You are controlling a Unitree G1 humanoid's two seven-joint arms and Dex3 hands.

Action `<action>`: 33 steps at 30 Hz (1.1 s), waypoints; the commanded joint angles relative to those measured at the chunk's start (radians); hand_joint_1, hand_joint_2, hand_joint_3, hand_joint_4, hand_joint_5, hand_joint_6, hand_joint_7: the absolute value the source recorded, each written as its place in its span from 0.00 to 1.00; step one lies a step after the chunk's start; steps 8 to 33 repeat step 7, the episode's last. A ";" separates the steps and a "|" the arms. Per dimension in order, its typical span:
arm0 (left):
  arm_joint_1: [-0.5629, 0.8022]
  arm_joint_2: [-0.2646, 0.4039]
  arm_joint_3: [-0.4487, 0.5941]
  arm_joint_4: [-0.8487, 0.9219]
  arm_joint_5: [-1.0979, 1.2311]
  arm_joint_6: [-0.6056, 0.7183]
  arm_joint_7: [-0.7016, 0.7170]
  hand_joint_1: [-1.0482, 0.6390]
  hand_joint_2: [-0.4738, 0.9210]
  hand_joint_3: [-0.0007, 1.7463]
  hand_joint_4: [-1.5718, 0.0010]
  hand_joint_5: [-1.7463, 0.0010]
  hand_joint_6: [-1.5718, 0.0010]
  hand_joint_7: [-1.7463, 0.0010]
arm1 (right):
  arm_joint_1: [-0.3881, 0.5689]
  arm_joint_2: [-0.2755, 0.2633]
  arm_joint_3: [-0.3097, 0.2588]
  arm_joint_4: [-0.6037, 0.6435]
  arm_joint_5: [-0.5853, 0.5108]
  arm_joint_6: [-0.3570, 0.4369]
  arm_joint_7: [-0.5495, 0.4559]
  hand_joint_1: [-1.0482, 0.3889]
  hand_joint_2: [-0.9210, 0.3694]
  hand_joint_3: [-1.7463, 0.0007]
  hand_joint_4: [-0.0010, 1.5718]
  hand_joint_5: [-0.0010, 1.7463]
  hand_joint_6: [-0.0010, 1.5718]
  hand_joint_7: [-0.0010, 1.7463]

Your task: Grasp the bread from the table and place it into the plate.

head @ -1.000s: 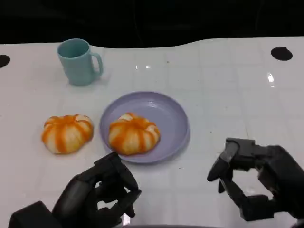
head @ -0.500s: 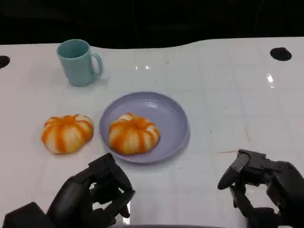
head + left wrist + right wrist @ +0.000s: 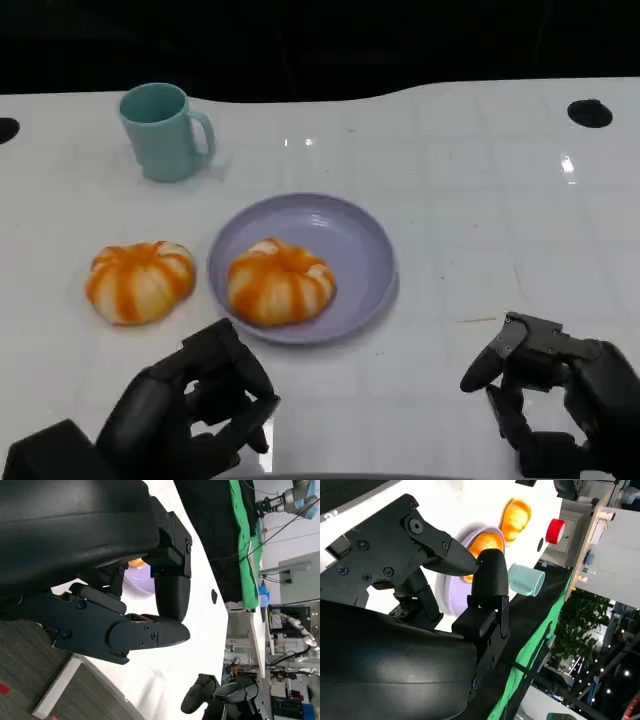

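Bread [image 3: 140,281] lies on the white table [image 3: 470,220], just left of the plate [image 3: 350,240] and apart from its rim; a second, matching bun [image 3: 279,281] sits inside the plate at its near left. The loose one lies ahead of the left hand [image 3: 195,415] and a little to its left, so that hand is far nearer than the right hand [image 3: 555,385], which hovers well off at the table's near right. Round and domed, the bread has no real long axis, so a grasp from above should suit any heading. Left hand holds nothing, fingers curled nearly shut with the tips together; right hand is likewise empty, fingers bent and nearly shut. Crust looks soft and matte, orange-striped on cream; the plate is smooth, shallow lilac; a teal mug [image 3: 163,131] stands behind.
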 commanded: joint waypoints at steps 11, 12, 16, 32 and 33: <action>-0.002 0.015 0.001 0.009 0.005 -0.022 -0.010 0.32 1.00 0.24 0.57 0.00 0.69 0.02 | -0.003 -0.005 -0.017 0.020 -0.007 -0.032 -0.013 0.61 0.40 0.32 0.60 1.00 0.52 0.81; -0.002 0.015 0.001 0.009 0.005 -0.022 -0.010 0.32 1.00 0.24 0.57 0.00 0.69 0.02 | -0.003 -0.005 -0.017 0.020 -0.007 -0.032 -0.013 0.61 0.40 0.32 0.60 1.00 0.52 0.81; -0.002 0.015 0.001 0.009 0.005 -0.022 -0.010 0.32 1.00 0.24 0.57 0.00 0.69 0.02 | -0.003 -0.005 -0.017 0.020 -0.007 -0.032 -0.013 0.61 0.40 0.32 0.60 1.00 0.52 0.81; -0.002 0.015 0.001 0.009 0.005 -0.022 -0.010 0.32 1.00 0.24 0.57 0.00 0.69 0.02 | -0.003 -0.005 -0.017 0.020 -0.007 -0.032 -0.013 0.61 0.40 0.32 0.60 1.00 0.52 0.81; -0.002 0.015 0.001 0.009 0.005 -0.022 -0.010 0.32 1.00 0.24 0.57 0.00 0.69 0.02 | -0.003 -0.005 -0.017 0.020 -0.007 -0.032 -0.013 0.61 0.40 0.32 0.60 1.00 0.52 0.81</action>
